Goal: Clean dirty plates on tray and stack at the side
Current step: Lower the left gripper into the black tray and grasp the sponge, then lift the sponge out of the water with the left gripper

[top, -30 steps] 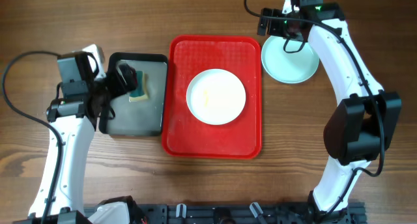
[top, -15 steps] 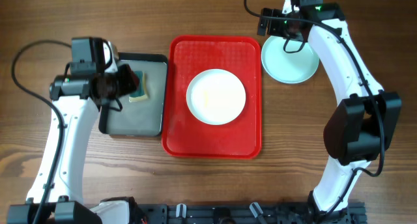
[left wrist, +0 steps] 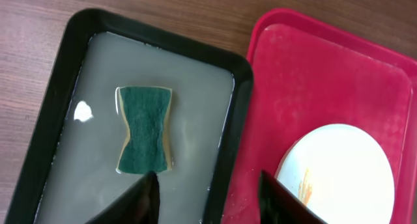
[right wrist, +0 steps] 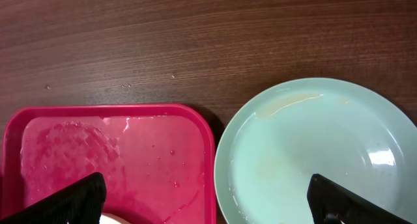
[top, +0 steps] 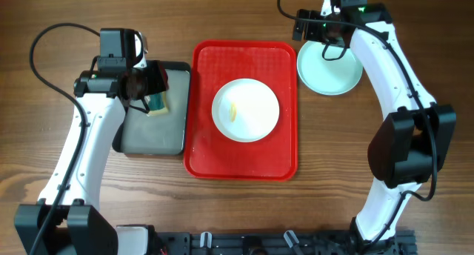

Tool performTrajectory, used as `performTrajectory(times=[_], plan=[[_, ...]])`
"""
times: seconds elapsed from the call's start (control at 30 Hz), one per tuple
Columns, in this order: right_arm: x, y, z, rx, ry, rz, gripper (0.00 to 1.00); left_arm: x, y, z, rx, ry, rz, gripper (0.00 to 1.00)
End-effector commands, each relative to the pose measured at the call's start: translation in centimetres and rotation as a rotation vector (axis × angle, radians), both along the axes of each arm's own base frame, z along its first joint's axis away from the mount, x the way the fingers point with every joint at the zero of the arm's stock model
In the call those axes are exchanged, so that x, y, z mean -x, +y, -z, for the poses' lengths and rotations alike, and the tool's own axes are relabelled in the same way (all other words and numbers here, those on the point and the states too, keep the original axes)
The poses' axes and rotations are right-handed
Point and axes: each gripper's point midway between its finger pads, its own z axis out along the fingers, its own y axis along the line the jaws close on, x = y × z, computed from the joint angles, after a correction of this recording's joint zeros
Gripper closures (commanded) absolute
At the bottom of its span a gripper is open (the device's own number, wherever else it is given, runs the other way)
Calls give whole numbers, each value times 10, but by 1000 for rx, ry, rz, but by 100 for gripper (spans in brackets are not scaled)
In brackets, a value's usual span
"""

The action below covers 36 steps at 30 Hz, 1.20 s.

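A white plate [top: 246, 110] lies in the middle of the red tray [top: 222, 62], with a yellowish-orange smear on it [left wrist: 305, 185]. One aqua plate [top: 333, 73] rests on the table just right of the tray's far corner. My left gripper [top: 152, 84] hovers over the dark grey tray [top: 152, 133]. In the left wrist view that gripper [left wrist: 208, 185] is open, its jaws straddling the seam between both trays with nothing between them. My right gripper [top: 326, 40] stands wide open above the red tray's [right wrist: 117, 152] rim and the aqua plate [right wrist: 313, 152].
The dark grey tray [left wrist: 195, 107] holds a film of cloudy water and a green-topped sponge [left wrist: 144, 128], lying loose just ahead of my left fingers. It sits flush against the red tray's [left wrist: 313, 74] left side. Bare wooden table surrounds everything.
My left arm has swung toward the back and right over the grey tray, and its jaws have narrowed. The sponge stays in the tray. The right arm has not moved.
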Motion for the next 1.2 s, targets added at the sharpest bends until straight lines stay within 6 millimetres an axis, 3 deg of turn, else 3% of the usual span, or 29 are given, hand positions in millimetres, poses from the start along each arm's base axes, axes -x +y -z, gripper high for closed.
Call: performTrajectory(times=[0.0, 0.13, 0.33, 0.9, 1.17], plan=[[-1, 0, -9, 7, -23, -1, 1, -3, 12, 28, -78, 69, -17, 72], [-1, 0, -9, 7, -23, -1, 0, -3, 29, 63, -174, 161, -57, 63], [-1, 0, -9, 7, -23, -1, 0, -16, 34, 94, -205, 188, -66, 62], [-1, 0, -9, 7, -23, -1, 0, -7, 36, 122, -280, 248, 76, 51], [-1, 0, -9, 7, -23, -1, 0, -1, 35, 142, -271, 292, 76, 53]])
